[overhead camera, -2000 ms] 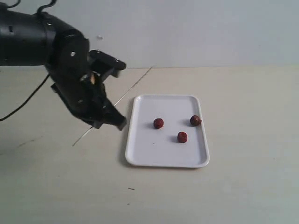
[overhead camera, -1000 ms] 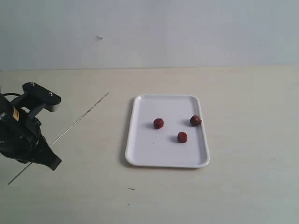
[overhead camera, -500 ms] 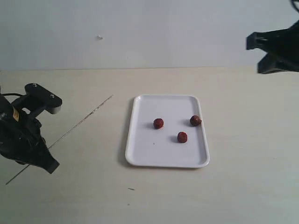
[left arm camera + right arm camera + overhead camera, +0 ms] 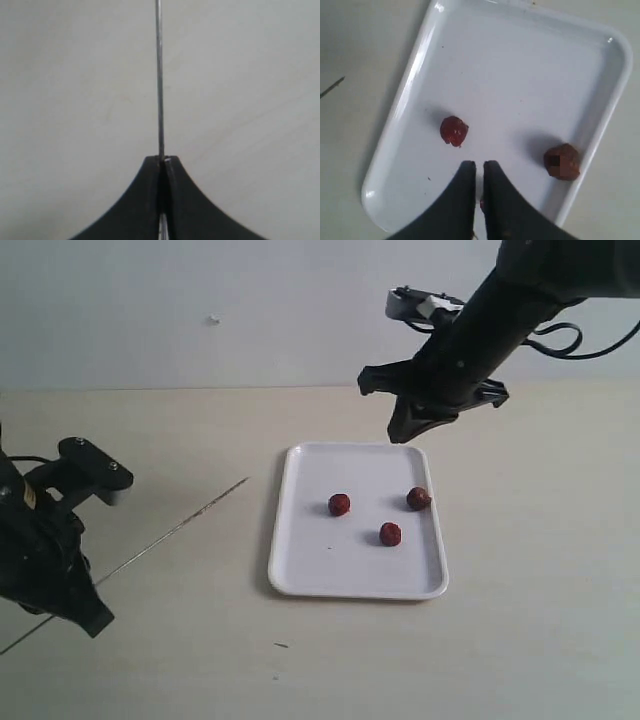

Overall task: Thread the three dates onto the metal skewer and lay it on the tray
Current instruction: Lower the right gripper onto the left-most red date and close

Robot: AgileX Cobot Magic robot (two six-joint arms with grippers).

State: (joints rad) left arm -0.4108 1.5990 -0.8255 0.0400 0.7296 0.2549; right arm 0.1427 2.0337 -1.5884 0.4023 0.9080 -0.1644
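The three dates lie on the white tray (image 4: 350, 565): one on the left (image 4: 340, 504), one in front (image 4: 390, 534), and a browner one by the right rim (image 4: 419, 498). My left gripper (image 4: 88, 595) is shut on the metal skewer (image 4: 180, 527), low at the left, with the rod pointing toward the tray. In the left wrist view the skewer (image 4: 159, 75) runs straight out from the closed left gripper (image 4: 161, 159). My right gripper (image 4: 400, 430) hangs over the tray's far edge. The right wrist view shows the right gripper (image 4: 479, 165) shut on nothing above the tray (image 4: 520, 75), near a red date (image 4: 454, 131) and the browner date (image 4: 562, 161).
A pale tabletop (image 4: 520, 640) surrounds the tray, with a plain wall behind it. A small dark speck (image 4: 281, 645) lies in front of the tray. The skewer's tip (image 4: 331, 87) shows at the edge of the right wrist view.
My right arm has swung in from the upper right and now hangs over the tray's far edge. My left gripper, still holding the skewer, has shifted only slightly.
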